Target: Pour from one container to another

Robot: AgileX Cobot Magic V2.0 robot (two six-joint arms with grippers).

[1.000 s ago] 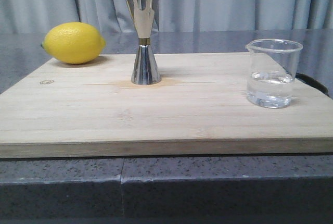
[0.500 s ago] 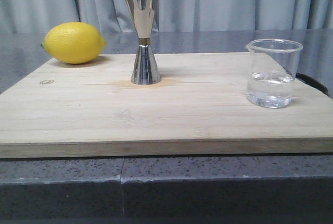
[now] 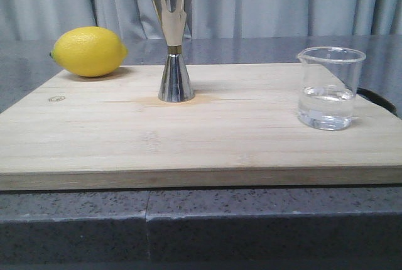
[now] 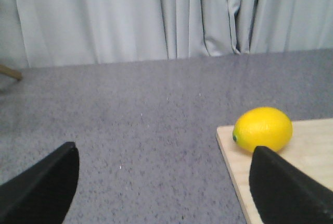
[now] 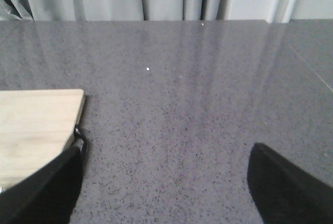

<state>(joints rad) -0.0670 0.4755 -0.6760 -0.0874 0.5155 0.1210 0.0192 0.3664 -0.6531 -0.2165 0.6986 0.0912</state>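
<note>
The left gripper (image 4: 164, 182) is showing only in its wrist view, its two dark fingers (image 4: 39, 187) sitting wide apart with nothing between them — open, holding nothing. It is hanging over the grey counter (image 4: 140, 130), off the board's (image 4: 276, 182) left edge, and the lemon (image 4: 263, 129) is lying on the board's corner just beyond one fingertip.

The right gripper (image 5: 164, 187) is likewise spread wide and gripping nothing, its fingers (image 5: 41, 193) framing bare grey counter (image 5: 197, 104). A corner of the board (image 5: 36, 125) is showing beside one finger. Neither arm is appearing in the front view.

On the board (image 3: 201, 138) in the front view, the beaker (image 3: 329, 88) is standing upright near the right edge, its pouring lip pointing left, and it is holding clear liquid in its lower part. The jigger (image 3: 173, 43) is standing upright toward the back, left of the middle, its thin gold band at the waist — well apart from the beaker. The lemon (image 3: 88, 51) is resting at the back left corner, near the jigger but not touching it. The board is lying on the counter (image 3: 201, 220), with a grey curtain (image 3: 264, 0) hanging behind.
</note>
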